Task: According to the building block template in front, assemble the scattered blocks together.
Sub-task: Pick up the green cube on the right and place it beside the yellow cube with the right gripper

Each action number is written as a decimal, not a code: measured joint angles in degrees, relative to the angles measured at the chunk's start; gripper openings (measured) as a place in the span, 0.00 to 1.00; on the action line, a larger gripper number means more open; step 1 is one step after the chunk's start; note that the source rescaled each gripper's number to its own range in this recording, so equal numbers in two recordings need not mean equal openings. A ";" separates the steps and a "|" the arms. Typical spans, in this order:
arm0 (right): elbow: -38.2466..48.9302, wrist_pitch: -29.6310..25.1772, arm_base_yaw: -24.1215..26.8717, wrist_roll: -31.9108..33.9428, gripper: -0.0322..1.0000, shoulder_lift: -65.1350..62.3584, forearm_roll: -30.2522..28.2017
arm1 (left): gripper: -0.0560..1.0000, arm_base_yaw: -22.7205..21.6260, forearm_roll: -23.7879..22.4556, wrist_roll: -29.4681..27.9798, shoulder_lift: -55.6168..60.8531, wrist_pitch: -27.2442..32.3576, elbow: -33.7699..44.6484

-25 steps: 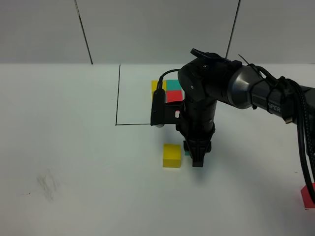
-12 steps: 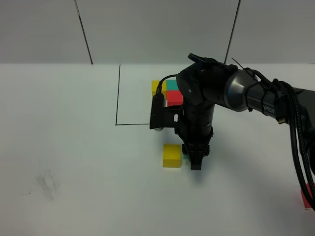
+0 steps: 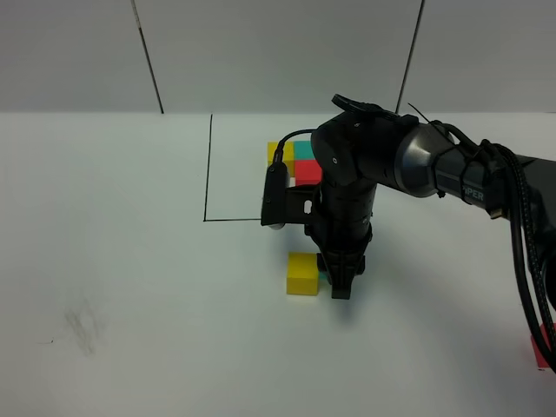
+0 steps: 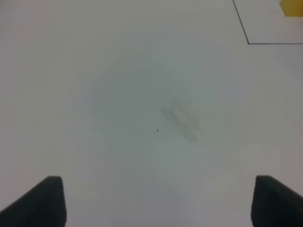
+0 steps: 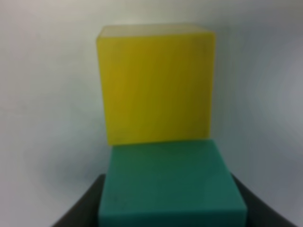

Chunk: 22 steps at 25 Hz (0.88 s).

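The teal block is pinched between the right jaws, which press its two opposite sides; one free face touches the yellow block on the bench. The left jaws hang spread wide, well apart from both blocks.

Looks like a robot lab test bench: bare white worktop, plain grey panelled wall at 12 o'clock, black-outlined building block template near centre, cabled black arm reaching in from 3 o'clock.
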<state>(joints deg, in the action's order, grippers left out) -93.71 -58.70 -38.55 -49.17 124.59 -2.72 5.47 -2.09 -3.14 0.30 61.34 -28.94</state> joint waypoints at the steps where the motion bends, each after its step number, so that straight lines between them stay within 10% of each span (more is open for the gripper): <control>1: 0.00 0.00 0.00 0.00 0.24 0.00 0.00 | 0.86 0.00 0.00 -0.06 0.00 0.00 0.00; 22: 0.00 1.89 0.00 -0.63 0.24 4.08 1.88 | 0.86 0.00 0.00 -0.13 0.00 0.00 0.00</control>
<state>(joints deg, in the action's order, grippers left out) -93.71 -56.81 -38.55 -49.81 128.68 -0.84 5.47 -2.09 -3.27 0.30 61.34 -28.94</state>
